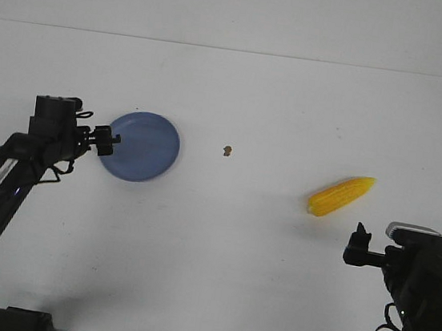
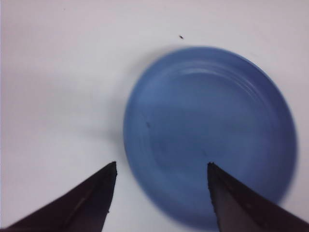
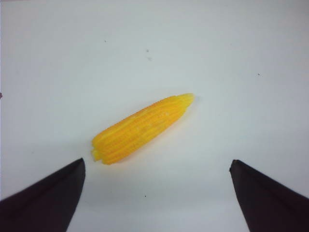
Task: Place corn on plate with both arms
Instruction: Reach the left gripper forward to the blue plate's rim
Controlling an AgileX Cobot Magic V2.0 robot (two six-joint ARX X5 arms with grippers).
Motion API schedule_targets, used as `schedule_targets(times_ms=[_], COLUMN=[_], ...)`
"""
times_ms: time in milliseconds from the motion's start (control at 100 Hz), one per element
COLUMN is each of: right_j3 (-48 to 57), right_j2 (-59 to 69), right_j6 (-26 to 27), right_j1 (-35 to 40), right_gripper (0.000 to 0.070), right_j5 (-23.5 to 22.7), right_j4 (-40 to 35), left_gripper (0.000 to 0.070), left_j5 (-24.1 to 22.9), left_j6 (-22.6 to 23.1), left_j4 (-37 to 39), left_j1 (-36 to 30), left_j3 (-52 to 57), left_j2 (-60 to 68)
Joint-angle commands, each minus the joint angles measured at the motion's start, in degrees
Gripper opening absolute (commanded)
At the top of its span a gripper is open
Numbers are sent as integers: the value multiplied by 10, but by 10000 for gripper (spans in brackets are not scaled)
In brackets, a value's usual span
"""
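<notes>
The yellow corn [image 1: 341, 196] lies on the white table at the right, its pointed end toward the far right. In the right wrist view the corn [image 3: 142, 129] lies just ahead of my open, empty right gripper [image 3: 157, 166]. In the front view the right gripper [image 1: 359, 245] is a little nearer than the corn. The blue plate [image 1: 144, 146] lies at the left, empty. My left gripper [image 1: 108, 140] is open at the plate's left rim. In the left wrist view one fingertip is over the plate [image 2: 212, 130] and one over the table; the gripper [image 2: 161, 166] is empty.
A tiny brown speck [image 1: 227, 150] lies on the table between plate and corn. The white table's [image 1: 218, 254] far edge meets a pale wall. The arms' bases stand at the near left and near right corners.
</notes>
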Motion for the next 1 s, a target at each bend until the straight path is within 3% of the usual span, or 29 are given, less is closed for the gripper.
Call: schedule_targets(times_ms=[0, 250, 640, 690, 770, 830, 990], right_j3=[10, 10, 10, 10, 10, 10, 10], right_j2=[3, 3, 3, 3, 3, 3, 3], right_j6=[0, 0, 0, 0, 0, 0, 0], right_j1=[0, 0, 0, 0, 0, 0, 0], right_gripper=[633, 633, 633, 633, 633, 633, 633], right_j5=[0, 0, 0, 0, 0, 0, 0], right_j4=[5, 3, 2, 2, 2, 2, 2], left_gripper=[386, 386, 371, 316, 100, 10, 4], left_j5=[0, -2, -13, -13, -13, -13, 3], left_j6=[1, 1, 5, 5, 7, 9, 9], left_j4=[-2, 5, 13, 14, 13, 13, 16], left_j1=[3, 7, 8, 8, 8, 8, 8], left_j3=[30, 75, 75, 75, 75, 75, 75], left_j2=[50, 160, 211, 211, 211, 212, 211])
